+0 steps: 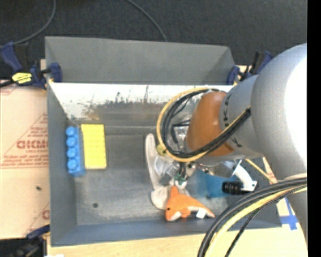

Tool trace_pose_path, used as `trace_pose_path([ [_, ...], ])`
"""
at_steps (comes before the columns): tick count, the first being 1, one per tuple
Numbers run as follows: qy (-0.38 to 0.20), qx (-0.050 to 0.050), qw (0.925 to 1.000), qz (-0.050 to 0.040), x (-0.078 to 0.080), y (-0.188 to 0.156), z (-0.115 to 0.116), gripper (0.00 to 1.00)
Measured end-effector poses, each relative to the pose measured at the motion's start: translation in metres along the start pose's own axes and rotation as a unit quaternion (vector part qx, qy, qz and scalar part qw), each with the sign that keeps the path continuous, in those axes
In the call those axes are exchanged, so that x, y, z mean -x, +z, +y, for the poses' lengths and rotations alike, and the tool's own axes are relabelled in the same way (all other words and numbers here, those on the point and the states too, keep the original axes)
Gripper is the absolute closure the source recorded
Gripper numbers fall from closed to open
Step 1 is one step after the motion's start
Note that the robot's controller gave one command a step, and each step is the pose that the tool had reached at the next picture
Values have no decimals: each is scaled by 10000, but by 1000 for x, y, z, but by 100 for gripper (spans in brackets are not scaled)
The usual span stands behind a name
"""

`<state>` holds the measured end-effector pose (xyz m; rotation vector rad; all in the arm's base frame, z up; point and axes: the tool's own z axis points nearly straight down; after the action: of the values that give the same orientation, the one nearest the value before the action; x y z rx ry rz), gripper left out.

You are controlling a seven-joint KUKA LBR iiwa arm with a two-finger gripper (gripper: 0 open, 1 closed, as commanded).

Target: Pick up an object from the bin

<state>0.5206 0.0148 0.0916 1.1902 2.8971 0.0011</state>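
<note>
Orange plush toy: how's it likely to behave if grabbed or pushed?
The orange plush toy looks like stuffed fabric: probably light and squashy, giving under a pinch rather than slipping. Lying flat and lumpy, it would likely drag, not roll. A white cloth-like thing touches it and may move too.

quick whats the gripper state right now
Gripper: cannot be told, open or shut; it is down by a white soft thing, near an orange plush toy.
</note>
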Motion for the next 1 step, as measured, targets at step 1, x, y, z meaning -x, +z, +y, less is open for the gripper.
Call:
trace_pose_path([
  [1,-9,14,10000,-15,1,-15,1,100],
])
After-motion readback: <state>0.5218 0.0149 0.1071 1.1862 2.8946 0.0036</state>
